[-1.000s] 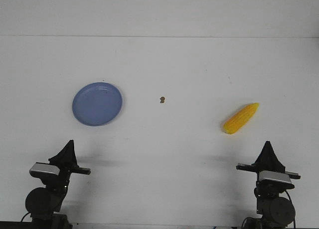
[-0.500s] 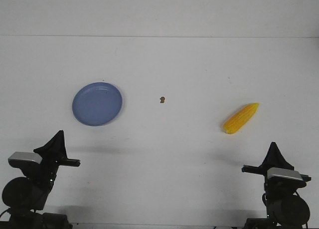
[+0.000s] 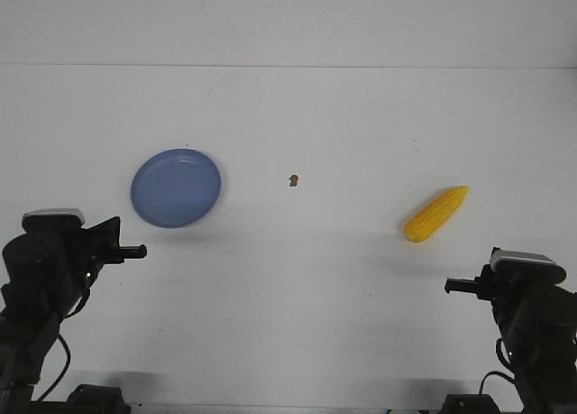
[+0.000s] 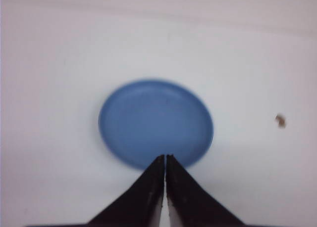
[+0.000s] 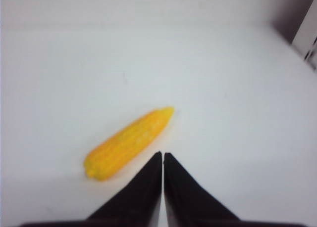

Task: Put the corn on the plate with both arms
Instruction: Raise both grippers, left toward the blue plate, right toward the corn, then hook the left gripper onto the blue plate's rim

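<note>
Jaws of the left gripper [image 4: 165,160] together, jaws of the right gripper [image 5: 163,158] together, both empty, corn [image 3: 436,213] lying on white desk [image 3: 315,270] at right, blue plate [image 3: 176,188] well apart at left.

Open table [image 3: 297,279] lies between corn [image 3: 435,214] and plate [image 3: 176,188]; only a small, perhaps flat, brown speck [image 3: 293,179] lies between.

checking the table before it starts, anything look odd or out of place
One thing: a small brown speck lies on the bare table between the plate and the corn, touching neither. I cannot tell what it is. The plate is empty and the corn lies flat and whole.
</note>
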Motion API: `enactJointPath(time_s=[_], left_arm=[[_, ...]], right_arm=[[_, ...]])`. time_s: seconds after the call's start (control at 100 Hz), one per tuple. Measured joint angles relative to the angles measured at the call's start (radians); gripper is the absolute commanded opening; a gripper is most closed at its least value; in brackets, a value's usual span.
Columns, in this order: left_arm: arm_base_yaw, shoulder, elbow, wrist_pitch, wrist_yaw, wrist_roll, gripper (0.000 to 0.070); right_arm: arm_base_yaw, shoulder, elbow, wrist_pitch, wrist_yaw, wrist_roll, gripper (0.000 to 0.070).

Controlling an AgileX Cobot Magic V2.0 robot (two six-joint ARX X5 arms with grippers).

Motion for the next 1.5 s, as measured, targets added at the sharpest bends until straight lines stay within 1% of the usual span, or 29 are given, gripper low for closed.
enactJointPath(time_s=[0.17, 0.36, 0.53, 0.56, 0.59, 0.62, 0.65, 0.66, 0.67, 0.68, 0.7, 0.71, 0.72, 0.73, 0.74, 0.77, 0.8, 0.84, 0.86, 1.06, 1.18, 1.34, 1.5], left_arm=[[0.000, 0.078, 0.007, -0.058, 0.000, 0.000, 0.0015], [0.000, 0.095, 0.007, -0.050, 0.000, 0.000, 0.0015], [0.000, 0.088, 0.007, -0.043, 0.000, 0.000, 0.0018], [0.000, 0.087, 0.007, -0.043, 0.000, 0.000, 0.0020], [0.000, 0.087, 0.007, -0.043, 0.000, 0.000, 0.0031], [0.000, 0.087, 0.007, -0.043, 0.000, 0.000, 0.0065], [0.000, 0.087, 0.007, -0.043, 0.000, 0.000, 0.0120], [0.000, 0.087, 0.007, -0.043, 0.000, -0.001, 0.0144], [0.000, 0.087, 0.007, -0.043, 0.000, -0.001, 0.0182], [0.000, 0.087, 0.007, -0.043, 0.000, -0.001, 0.0196], [0.000, 0.087, 0.007, -0.043, 0.000, -0.003, 0.0251], [0.000, 0.087, 0.007, -0.043, 0.000, -0.003, 0.0295], [0.000, 0.087, 0.007, -0.043, 0.000, -0.003, 0.0311], [0.000, 0.087, 0.007, -0.043, 0.000, -0.004, 0.0355], [0.000, 0.087, 0.007, -0.043, 0.000, -0.004, 0.0369], [0.000, 0.087, 0.007, -0.043, 0.000, -0.011, 0.0443], [0.000, 0.087, 0.007, -0.043, 0.000, -0.019, 0.0496], [0.000, 0.087, 0.007, -0.043, 0.000, -0.031, 0.0532], [0.000, 0.087, 0.007, -0.043, 0.000, -0.034, 0.0536], [0.000, 0.089, 0.007, -0.039, 0.000, -0.050, 0.0536], [0.007, 0.124, 0.007, 0.017, 0.000, -0.052, 0.0536], [0.064, 0.279, 0.027, 0.103, 0.000, -0.053, 0.0536], [0.116, 0.497, 0.099, 0.111, 0.000, -0.055, 0.0536]], right_arm=[[0.000, 0.103, 0.033, -0.008, 0.000, 0.004, 0.0012], [0.000, 0.132, 0.033, 0.056, 0.000, 0.011, 0.0012], [0.000, 0.130, 0.033, 0.064, 0.000, 0.011, 0.0013], [0.000, 0.130, 0.033, 0.064, 0.000, 0.011, 0.0017], [0.000, 0.130, 0.033, 0.064, 0.000, 0.011, 0.0036], [0.000, 0.130, 0.033, 0.064, 0.000, 0.011, 0.0083], [0.000, 0.130, 0.033, 0.063, 0.000, 0.011, 0.0156], [0.000, 0.130, 0.033, 0.062, 0.000, 0.011, 0.0184], [0.000, 0.130, 0.033, 0.061, 0.000, 0.011, 0.0215], [0.000, 0.130, 0.033, 0.061, 0.000, 0.011, 0.0248], [0.000, 0.130, 0.033, 0.058, 0.000, 0.011, 0.0310], [0.000, 0.130, 0.033, 0.057, 0.000, 0.011, 0.0342], [0.000, 0.130, 0.033, 0.056, 0.000, 0.011, 0.0373], [0.000, 0.130, 0.033, 0.055, 0.000, 0.011, 0.0401], [0.000, 0.130, 0.033, 0.053, 0.000, 0.011, 0.0426], [0.000, 0.130, 0.033, 0.049, 0.000, 0.011, 0.0476], [0.000, 0.130, 0.033, 0.045, 0.000, 0.011, 0.0496], [0.000, 0.130, 0.033, 0.042, 0.000, 0.014, 0.0496], [0.000, 0.130, 0.033, 0.042, 0.000, 0.015, 0.0496], [0.000, 0.130, 0.033, 0.042, 0.000, 0.018, 0.0496], [0.000, 0.130, 0.033, 0.042, 0.000, 0.018, 0.0496], [0.000, 0.130, 0.033, 0.042, 0.000, 0.018, 0.0496], [0.000, 0.130, 0.033, 0.042, 0.000, 0.018, 0.0496]])
